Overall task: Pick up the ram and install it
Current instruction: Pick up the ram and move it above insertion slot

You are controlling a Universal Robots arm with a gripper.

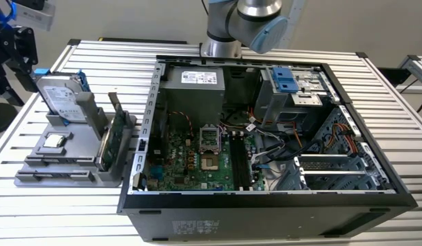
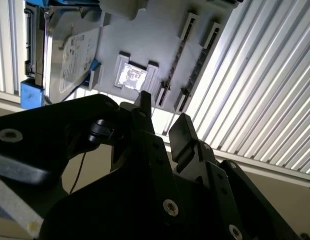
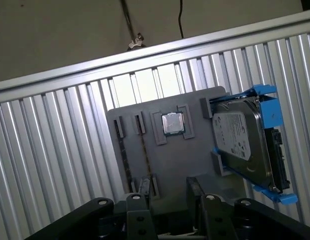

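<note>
Ribbed aluminium slats (image 3: 44, 165) carry a flat grey tray (image 3: 190, 155) with a square chip (image 3: 173, 123) and a blue-railed silver drive (image 3: 242, 142). Above it, the jaws of the black, angular gripper (image 2: 163, 111) stand apart and empty.

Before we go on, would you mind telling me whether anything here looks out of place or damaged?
Nothing stands out. On the gray tray, the hard drive stands in its holder, the processor chip lies flat in its recess, and the thin boards sit on edge in their slots. The gripper hovers above, holding nothing.
</note>
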